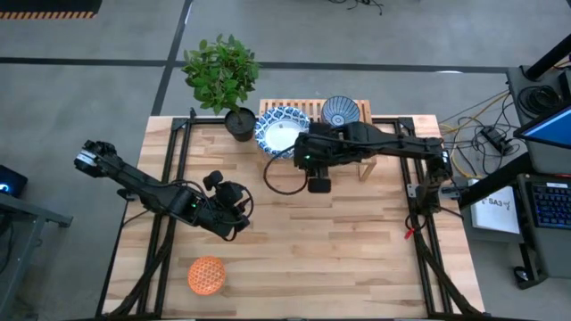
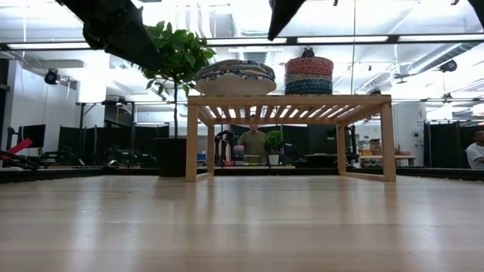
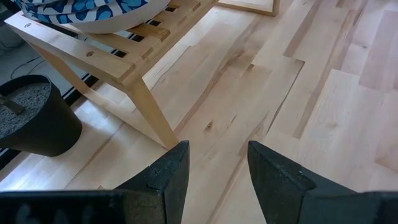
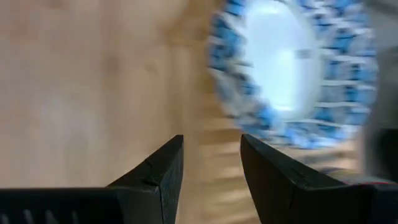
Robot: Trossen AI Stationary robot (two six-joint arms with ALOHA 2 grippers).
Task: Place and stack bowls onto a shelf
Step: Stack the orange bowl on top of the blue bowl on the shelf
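Note:
A stack of wide blue-rimmed bowls (image 1: 281,129) rests on the left end of the slatted wooden shelf (image 1: 308,109). A stack of smaller patterned bowls (image 1: 340,111) stands on its right part. Both stacks show in the low view, the wide bowls (image 2: 236,78) and the small ones (image 2: 308,75). An orange bowl (image 1: 206,275) sits on the table near its front left. My right gripper (image 1: 300,153) is open and empty just in front of the shelf, beside the wide bowls (image 4: 292,68). My left gripper (image 1: 230,194) is open and empty over the table's left middle, facing the shelf's near left leg (image 3: 152,121).
A black plant pot (image 1: 239,122) with a leafy plant stands against the shelf's left end and shows in the left wrist view (image 3: 31,118). A black cable loop (image 1: 284,183) hangs below my right arm. People show in the room beyond the table (image 2: 253,140).

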